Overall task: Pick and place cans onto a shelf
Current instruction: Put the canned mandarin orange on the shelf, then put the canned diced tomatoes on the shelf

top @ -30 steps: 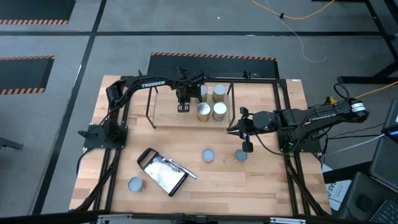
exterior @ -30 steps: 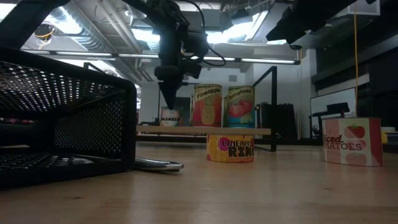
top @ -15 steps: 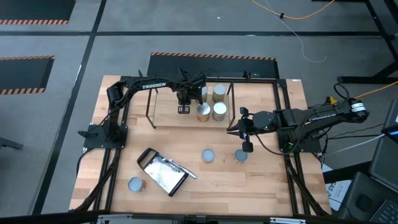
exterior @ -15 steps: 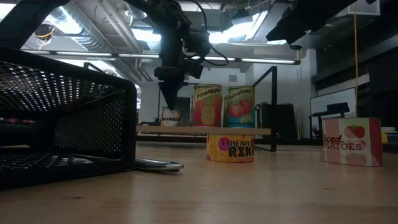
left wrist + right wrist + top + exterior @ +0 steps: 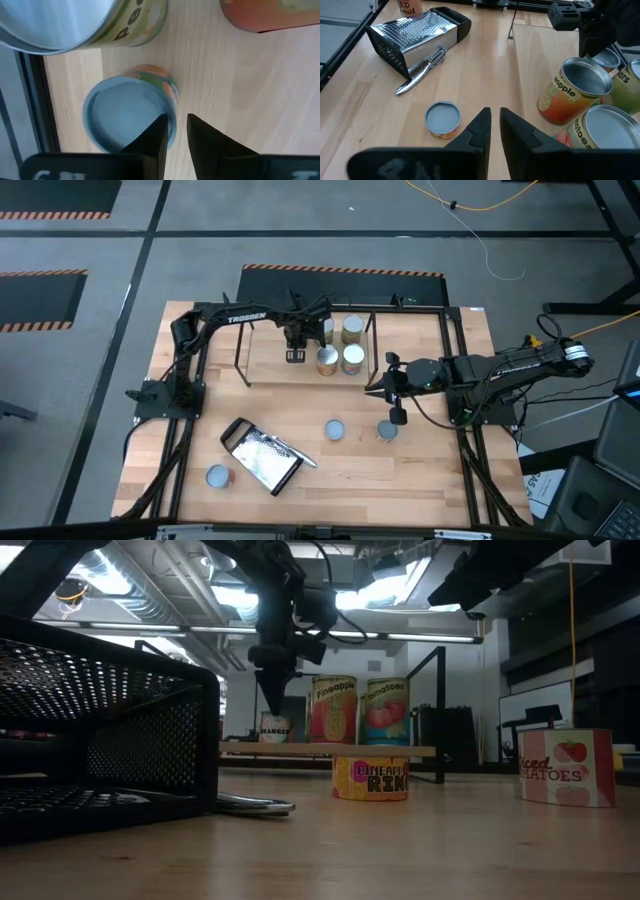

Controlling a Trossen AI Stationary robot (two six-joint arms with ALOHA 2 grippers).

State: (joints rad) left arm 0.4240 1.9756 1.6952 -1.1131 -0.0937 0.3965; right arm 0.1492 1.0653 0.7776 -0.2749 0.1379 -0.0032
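Note:
The shelf stands at the table's far middle, with a wooden board on black rods. Several cans stand on it. My left gripper hangs over the board's left part with its fingers slightly open and pointing down. It is just above a short blue-topped can that stands on the board, and it touches nothing. My right gripper is slightly open and empty, hovering right of the shelf.
Three loose cans stand on the table: two near the middle and one at the near left. A metal grater with a black handle lies at the near left. A black frame edges the table.

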